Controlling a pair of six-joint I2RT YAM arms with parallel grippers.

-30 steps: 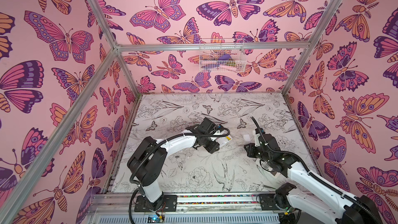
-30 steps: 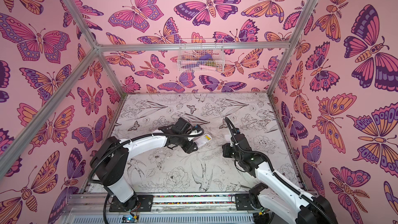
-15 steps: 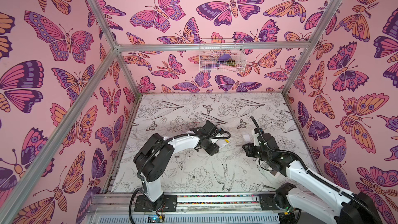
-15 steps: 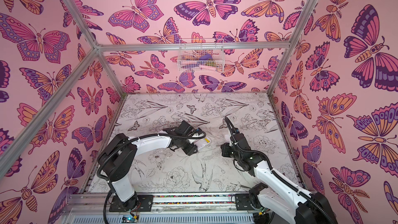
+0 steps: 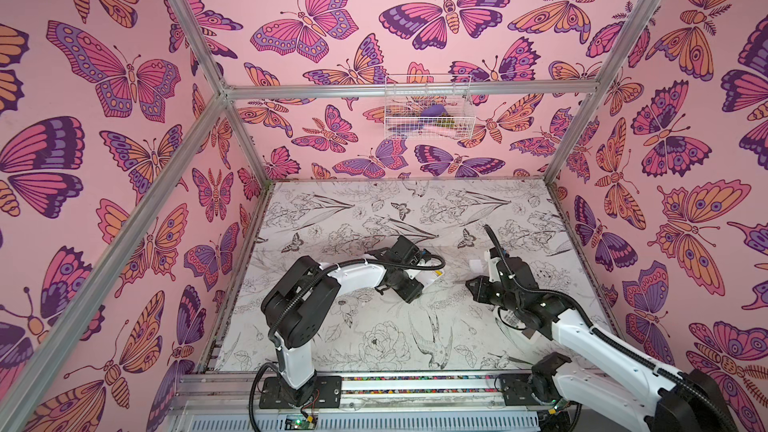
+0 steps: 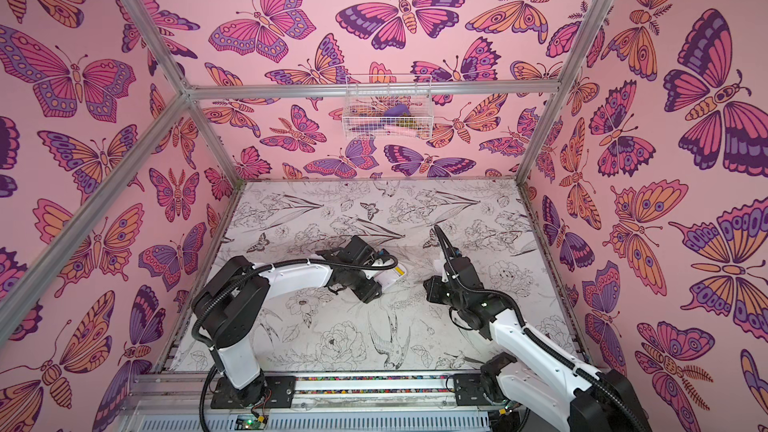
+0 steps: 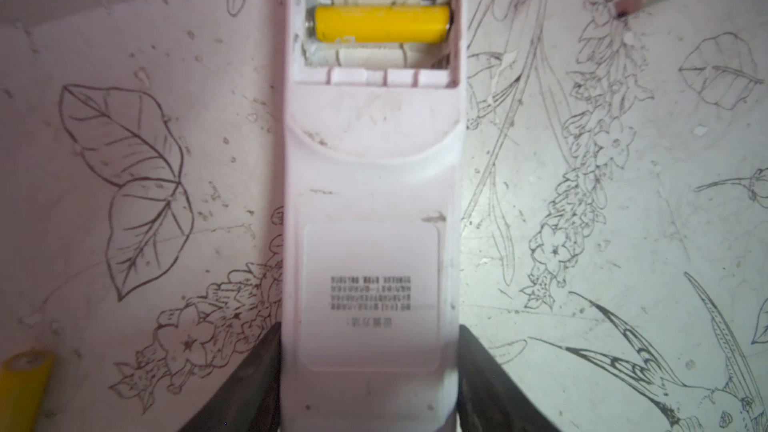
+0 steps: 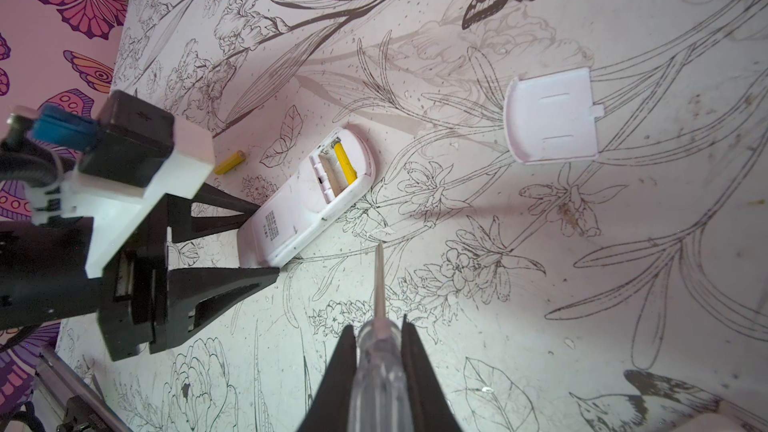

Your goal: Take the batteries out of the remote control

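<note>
Left gripper [image 7: 368, 338] brackets the remote control [image 7: 370, 160], grip uncertain, right gripper [image 8: 377, 324] pinches the screwdriver [image 8: 376, 351]; one yellow battery [image 8: 229, 163] lies out, a second yellow battery [image 7: 380, 23] awaits removal.

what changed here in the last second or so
The left arm's elbow swung a little toward the middle, while the left gripper kept its jaws either side of the remote's end; whether it grips is unclear. The right gripper, shut on the screwdriver, edged slightly toward the remote. The remote, the yellow battery in it and the cover stayed put.
</note>
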